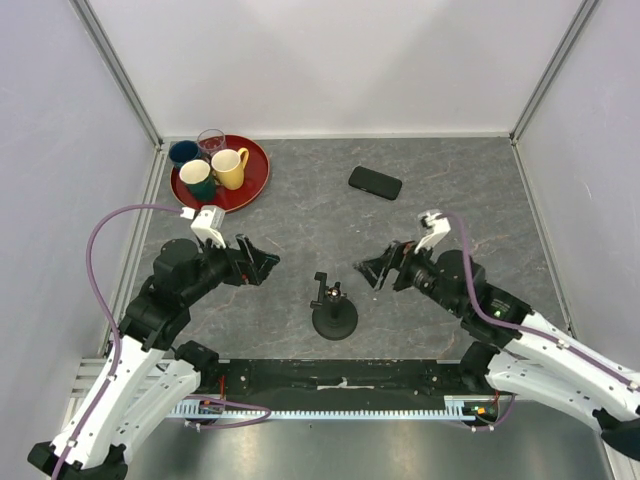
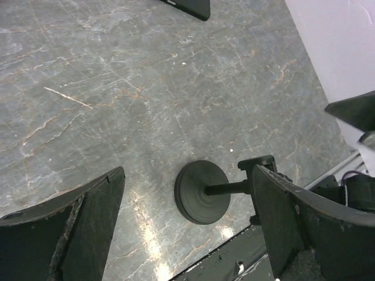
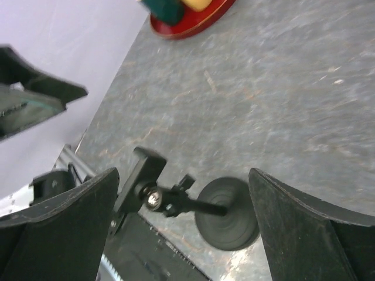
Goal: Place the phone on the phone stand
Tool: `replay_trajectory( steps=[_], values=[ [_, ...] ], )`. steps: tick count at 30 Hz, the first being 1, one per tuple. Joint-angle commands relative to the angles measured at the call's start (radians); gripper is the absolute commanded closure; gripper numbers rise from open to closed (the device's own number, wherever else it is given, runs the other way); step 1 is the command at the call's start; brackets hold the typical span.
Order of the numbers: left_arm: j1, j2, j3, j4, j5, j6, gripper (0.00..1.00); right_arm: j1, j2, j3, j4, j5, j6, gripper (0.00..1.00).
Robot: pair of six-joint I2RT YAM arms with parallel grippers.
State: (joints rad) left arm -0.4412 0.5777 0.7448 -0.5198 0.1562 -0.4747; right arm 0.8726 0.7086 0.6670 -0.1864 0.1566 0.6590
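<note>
The black phone [image 1: 375,183] lies flat on the grey table toward the back, right of centre; one corner of the phone [image 2: 188,7] shows at the top of the left wrist view. The phone stand [image 1: 333,316] stands upright near the front edge, between the two arms, with its disc base [image 2: 201,192] and clamp bracket [image 3: 139,177] visible. My left gripper [image 1: 262,262] hovers open to the stand's left. My right gripper [image 1: 374,270] hovers open to its right. Both hold nothing. In each wrist view the stand [image 3: 225,213] lies between the open fingers, well below them.
A red round tray [image 1: 254,185] at the back left carries several cups, among them a yellow mug [image 1: 229,166] and a dark green one [image 1: 197,178]. Pale walls enclose the table on three sides. A black rail [image 1: 340,378] runs along the near edge.
</note>
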Motion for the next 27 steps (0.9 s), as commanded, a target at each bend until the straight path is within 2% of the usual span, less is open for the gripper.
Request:
replay_trajectory(
  steps=[1, 5, 7, 10, 14, 16, 17, 21, 23, 27],
  values=[
    [-0.005, 0.002, -0.013, 0.067, 0.078, -0.047, 0.05, 0.123, 0.075, -0.006, 0.061, 0.024, 0.027, 0.02],
    [-0.005, 0.010, -0.030, 0.081, 0.114, -0.050, 0.07, 0.267, 0.118, 0.003, 0.032, 0.029, -0.142, 0.02],
    [-0.005, 0.001, -0.033, 0.076, 0.117, -0.039, 0.07, 0.289, 0.108, -0.035, 0.016, 0.029, -0.225, 0.02],
    [-0.005, -0.019, -0.030, 0.064, 0.108, -0.030, 0.07, 0.292, 0.112, -0.093, 0.033, -0.055, -0.303, 0.02],
    [-0.005, -0.015, -0.044, 0.101, 0.178, -0.016, 0.07, 0.322, 0.172, -0.139, 0.122, -0.109, -0.344, 0.08],
    [-0.005, 0.031, -0.051, 0.122, 0.293, -0.001, 0.05, 0.328, 0.222, -0.158, 0.180, -0.089, -0.340, 0.12],
    [-0.005, 0.054, -0.048, 0.125, 0.333, 0.002, 0.05, 0.327, 0.242, -0.161, 0.209, -0.066, -0.317, 0.19],
    [-0.007, 0.201, -0.028, 0.193, 0.526, -0.021, 0.08, 0.327, 0.321, -0.197, 0.307, 0.027, -0.228, 0.27],
    [-0.007, 0.269, -0.025, 0.239, 0.551, -0.034, 0.09, 0.330, 0.351, -0.217, 0.382, 0.049, -0.193, 0.28],
    [-0.008, 0.350, -0.024, 0.326, 0.505, -0.085, 0.14, 0.332, 0.359, -0.289, 0.491, 0.147, -0.078, 0.31]
  ],
)
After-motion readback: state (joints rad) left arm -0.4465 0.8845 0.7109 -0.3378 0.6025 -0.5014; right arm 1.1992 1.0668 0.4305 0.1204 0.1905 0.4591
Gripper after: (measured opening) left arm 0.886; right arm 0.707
